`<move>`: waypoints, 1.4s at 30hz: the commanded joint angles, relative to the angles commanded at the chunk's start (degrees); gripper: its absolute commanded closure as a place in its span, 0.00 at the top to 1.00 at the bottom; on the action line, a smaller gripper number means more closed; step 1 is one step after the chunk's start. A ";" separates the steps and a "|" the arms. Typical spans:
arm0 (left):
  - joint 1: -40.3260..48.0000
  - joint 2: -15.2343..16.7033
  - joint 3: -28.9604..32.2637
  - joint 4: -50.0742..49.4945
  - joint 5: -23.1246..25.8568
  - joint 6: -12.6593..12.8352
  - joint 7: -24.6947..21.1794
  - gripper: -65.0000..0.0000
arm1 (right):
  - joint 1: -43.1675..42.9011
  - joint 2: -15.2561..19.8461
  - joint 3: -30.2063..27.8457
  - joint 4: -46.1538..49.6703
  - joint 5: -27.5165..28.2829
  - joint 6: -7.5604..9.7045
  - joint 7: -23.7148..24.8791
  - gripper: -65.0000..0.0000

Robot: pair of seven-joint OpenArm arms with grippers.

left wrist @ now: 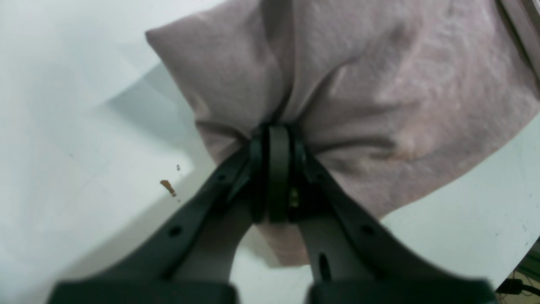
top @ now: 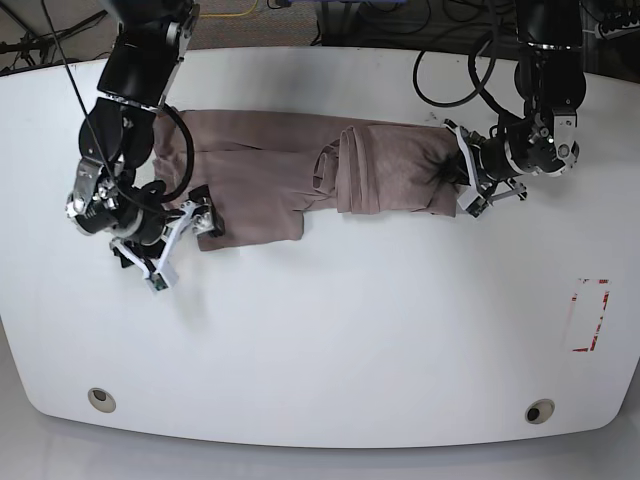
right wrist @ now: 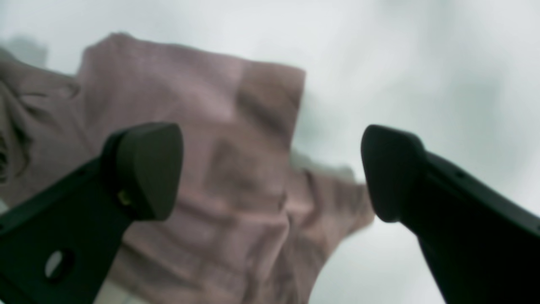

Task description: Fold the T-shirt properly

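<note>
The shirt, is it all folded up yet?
Partly. The T-shirt lies bunched in a long strip, and the left hand pinches one end.

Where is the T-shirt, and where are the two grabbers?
T-shirt (top: pixel 260 170), base view, middle of the cloth.
left gripper (left wrist: pixel 276 143), left wrist view, shut fingertips pinching cloth.
right gripper (right wrist: pixel 272 169), right wrist view, gap between open fingertips.

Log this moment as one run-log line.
left gripper: shut on T-shirt edge | right gripper: open, above other end | shirt: partly folded on table
</note>
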 joint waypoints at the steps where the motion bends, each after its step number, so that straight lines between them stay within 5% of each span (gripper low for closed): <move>1: 0.00 0.00 0.00 0.09 0.00 0.00 0.00 0.00 | 0.35 -0.09 -0.70 -0.44 -1.32 0.00 0.88 0.99; 8: 0.09 0.09 0.00 0.00 -0.09 0.00 -0.09 0.00 | 1.14 -0.18 -5.01 -5.80 -8.18 0.00 6.59 0.99; 27: 0.09 0.09 0.00 0.00 -0.09 0.00 -0.09 0.00 | 4.92 0.26 -5.01 -21.80 -8.44 0.00 18.73 0.99; 31: 0.09 0.09 0.00 0.00 -0.09 0.00 -0.09 0.00 | 5.80 0.26 -5.01 -24.26 -8.44 0.00 19.34 0.87; 36: 0.09 0.09 0.00 0.00 -0.09 0.00 -0.09 0.00 | 5.71 -0.09 -5.10 -25.05 -8.35 0.00 20.48 0.60; 42: 0.00 0.09 0.00 0.00 -0.09 0.00 -0.09 0.00 | 4.31 -0.18 -5.01 -24.79 -8.09 0.00 20.40 0.56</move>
